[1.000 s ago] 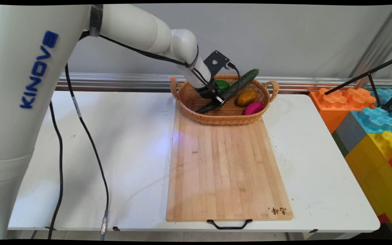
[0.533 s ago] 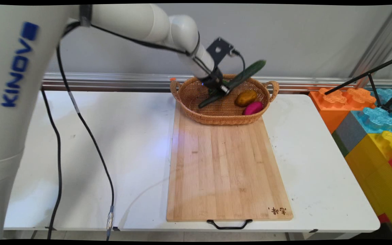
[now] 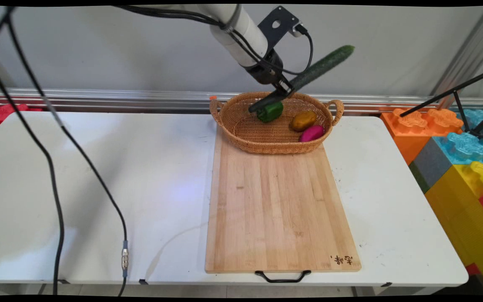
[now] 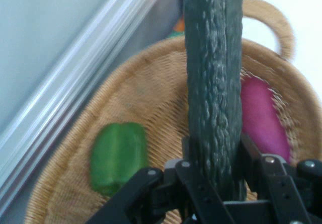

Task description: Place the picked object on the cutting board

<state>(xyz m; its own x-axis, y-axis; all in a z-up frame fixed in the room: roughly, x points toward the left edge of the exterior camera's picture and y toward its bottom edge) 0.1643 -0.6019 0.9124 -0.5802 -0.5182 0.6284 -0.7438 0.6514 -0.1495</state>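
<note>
My gripper [image 3: 285,89] is shut on a long dark green cucumber [image 3: 308,74] and holds it tilted in the air above the wicker basket [image 3: 241,130]. In the hand view the cucumber [image 4: 214,83] runs up between my fingers [image 4: 188,163] to the top edge. Below it in the basket [image 4: 151,83] lie a green pepper [image 3: 271,111], a brown potato [image 3: 303,120] and a magenta vegetable [image 3: 312,133]. The hand view shows the pepper [image 4: 118,156] at left and the magenta vegetable [image 4: 261,118] at right.
A wooden cutting board [image 3: 277,209] with a black handle lies on the white table [image 3: 99,188] in front of the basket. Black cables [image 3: 57,138] hang at the left. Big coloured toy blocks [image 3: 459,159] stand beyond the table's right edge.
The gripper has risen up and to the right with the cucumber, lifting it clear out of the basket. The green pepper beneath it is uncovered.
</note>
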